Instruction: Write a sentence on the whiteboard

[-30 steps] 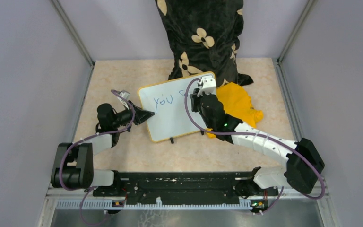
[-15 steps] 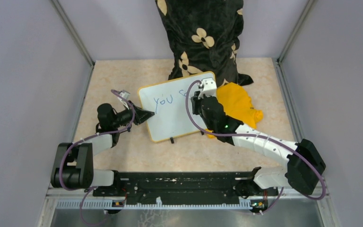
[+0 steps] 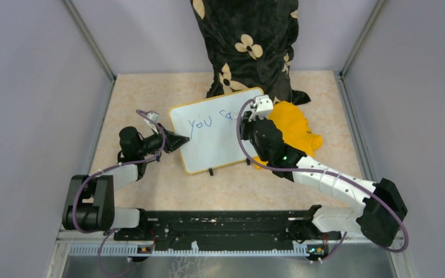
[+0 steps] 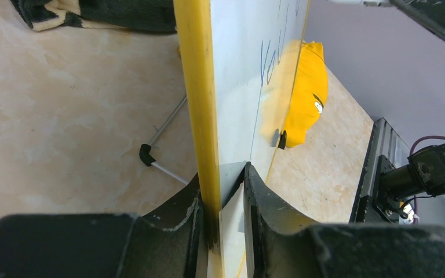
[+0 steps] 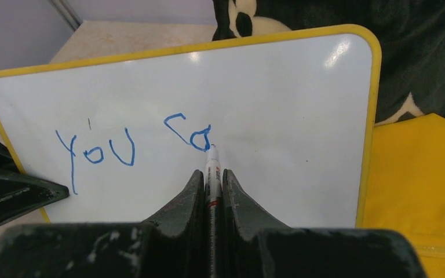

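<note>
a: beige marbled worktop [image 3: 150, 92], grey walls [image 3: 35, 87]. anything hard to make out?
b: marker [image 5: 211, 161] barrel, buried between the closed fingers of the right hand [image 5: 211, 176]; part of it shows, its tip just off the sentence [image 5: 133, 145], which reads "you ca".
a: whiteboard [image 3: 214, 145]?
b: mid-worktop, beside the yellow cloth [image 3: 292, 130]; left hand [image 4: 223, 185], barely open, pinches its yellow edge.

Beige marbled surface [image 3: 145, 92] bears the whiteboard [image 3: 208, 145] propped before the right claw [image 5: 211, 182], yellow cloth [image 3: 295, 130] beside it, black flowered fabric [image 3: 249, 46] beyond.
</note>
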